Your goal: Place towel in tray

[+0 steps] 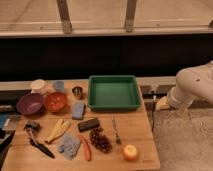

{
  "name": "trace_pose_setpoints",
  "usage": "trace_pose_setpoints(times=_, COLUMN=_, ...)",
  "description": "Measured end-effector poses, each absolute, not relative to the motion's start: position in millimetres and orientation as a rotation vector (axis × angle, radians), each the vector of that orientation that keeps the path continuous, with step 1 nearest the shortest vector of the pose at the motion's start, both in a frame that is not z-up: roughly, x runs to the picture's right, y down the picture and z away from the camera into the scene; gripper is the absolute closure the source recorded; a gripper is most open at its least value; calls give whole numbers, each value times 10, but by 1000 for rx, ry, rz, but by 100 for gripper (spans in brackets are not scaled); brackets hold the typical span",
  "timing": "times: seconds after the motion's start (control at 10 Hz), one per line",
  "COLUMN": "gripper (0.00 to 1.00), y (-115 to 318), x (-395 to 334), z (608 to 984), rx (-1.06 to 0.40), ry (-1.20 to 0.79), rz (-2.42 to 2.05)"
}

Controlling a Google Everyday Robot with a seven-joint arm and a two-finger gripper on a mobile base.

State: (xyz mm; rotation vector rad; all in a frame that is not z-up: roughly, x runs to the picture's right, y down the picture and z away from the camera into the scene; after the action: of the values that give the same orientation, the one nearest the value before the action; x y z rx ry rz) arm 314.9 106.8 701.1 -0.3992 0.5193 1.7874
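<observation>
The towel (69, 145) is a crumpled grey-blue cloth lying on the wooden table near its front edge, left of centre. The green tray (95, 94) stands empty at the back middle of the table. My white arm (194, 86) comes in from the right edge, off the table. My gripper (161, 103) is at the arm's low end, just beyond the table's right edge and right of the tray. It is far from the towel.
A purple bowl (30, 103), orange bowl (55, 101), two cups (37, 86) and a small metal cup (77, 91) stand at the back left. A blue sponge (78, 110), black block (88, 124), bananas (58, 129), carrot (86, 148), grapes (100, 141), fork (116, 131) and an orange fruit (130, 152) surround the towel.
</observation>
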Motion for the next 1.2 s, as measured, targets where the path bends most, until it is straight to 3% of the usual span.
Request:
trace_pose_setpoints(times=0.9, gripper=34, y=1067, x=3128, z=6999, rx=-403, ry=512, rz=1783)
trace_pose_setpoints(times=1.2, gripper=34, y=1049, x=2753, z=7024, rx=-438, ry=473, rz=1711)
